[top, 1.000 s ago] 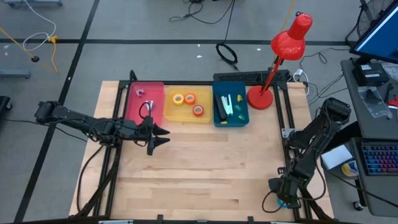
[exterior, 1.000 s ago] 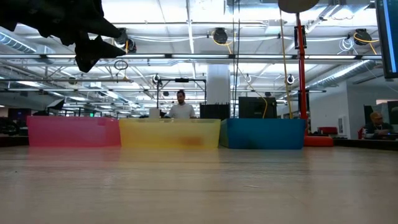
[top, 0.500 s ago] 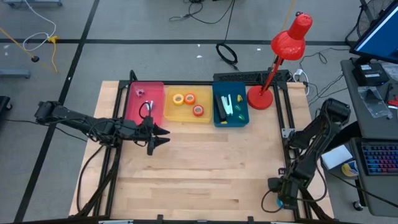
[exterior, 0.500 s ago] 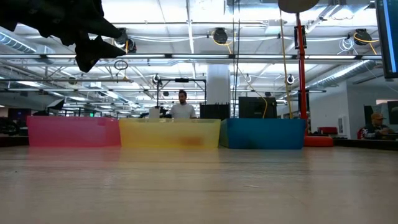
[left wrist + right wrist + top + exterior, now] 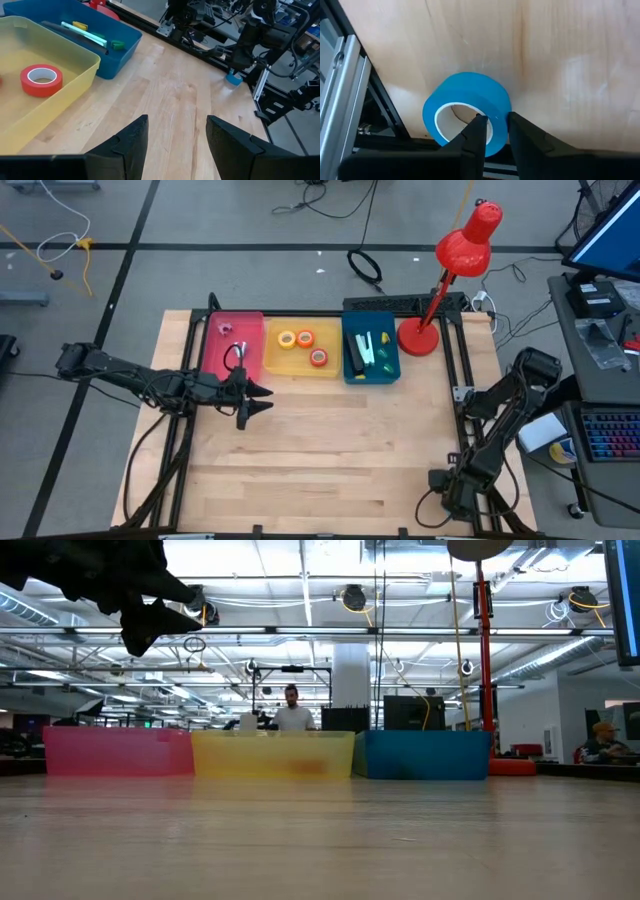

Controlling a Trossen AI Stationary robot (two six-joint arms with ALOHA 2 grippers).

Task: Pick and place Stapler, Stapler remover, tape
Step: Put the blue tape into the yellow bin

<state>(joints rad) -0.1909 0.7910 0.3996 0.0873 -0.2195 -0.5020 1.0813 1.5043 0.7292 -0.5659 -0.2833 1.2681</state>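
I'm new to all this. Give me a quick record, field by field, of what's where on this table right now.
Pink bin: small pink object, shiny silver object
Yellow bin: yellow, orange, red tape rolls
Blue bin: long dark item, light-coloured sticks, small green and yellow items
Blue tape roll: at the table's near right edge
Right gripper: one finger inside the ring, one outside
Left gripper: open, empty, above the table beside the pink bin
Red lamp: beside the blue bin

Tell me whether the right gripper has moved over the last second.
Yes, slightly. In the high view the right gripper has come down toward the table top, beside the right frame rail.
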